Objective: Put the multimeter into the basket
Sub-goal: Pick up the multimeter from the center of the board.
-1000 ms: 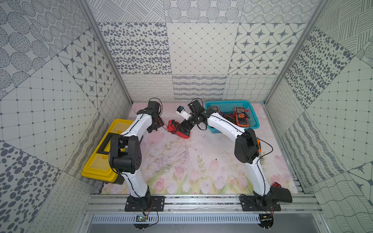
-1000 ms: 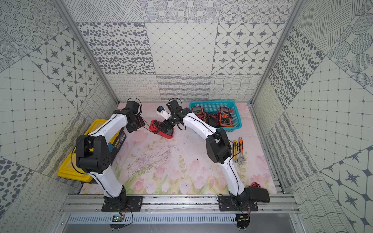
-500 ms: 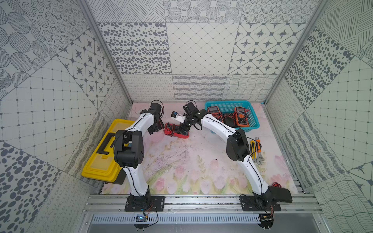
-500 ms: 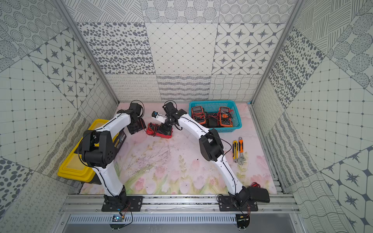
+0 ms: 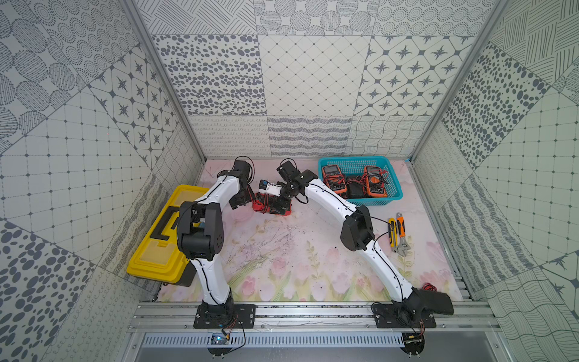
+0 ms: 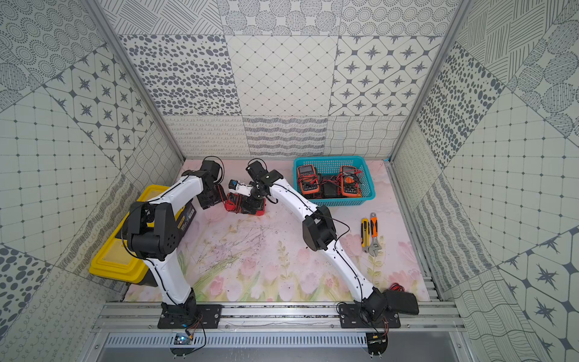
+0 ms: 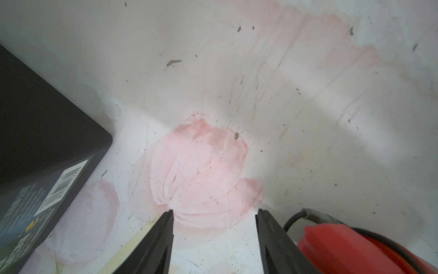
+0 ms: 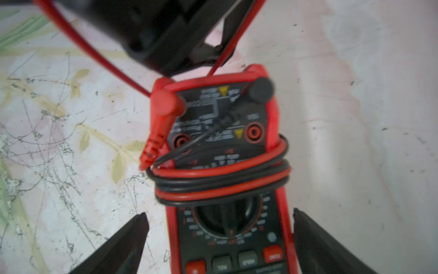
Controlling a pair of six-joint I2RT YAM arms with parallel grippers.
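Observation:
A red multimeter (image 5: 272,205) (image 6: 246,203) with leads wound round it lies on the flowered mat, left of the teal basket (image 5: 354,159) (image 6: 329,158). My right gripper (image 8: 219,212) hangs open just above the multimeter (image 8: 227,166), one finger on each side of its body and a gap showing on at least one side. My left gripper (image 7: 214,210) (image 5: 241,202) stands open right beside it, with only bare mat between the fingers. The multimeter's red corner (image 7: 343,249) shows just outside one left finger.
Two orange multimeters (image 5: 333,178) (image 5: 374,180) and a black case lie in the basket. A yellow toolbox (image 5: 159,238) stands at the left wall, its dark side (image 7: 42,142) close to my left gripper. A utility knife and wrench (image 5: 398,232) lie at right.
My right arm has swung left, bringing its wrist and gripper over the red multimeter. The left arm's elbow has shifted, while its gripper stays by the multimeter.

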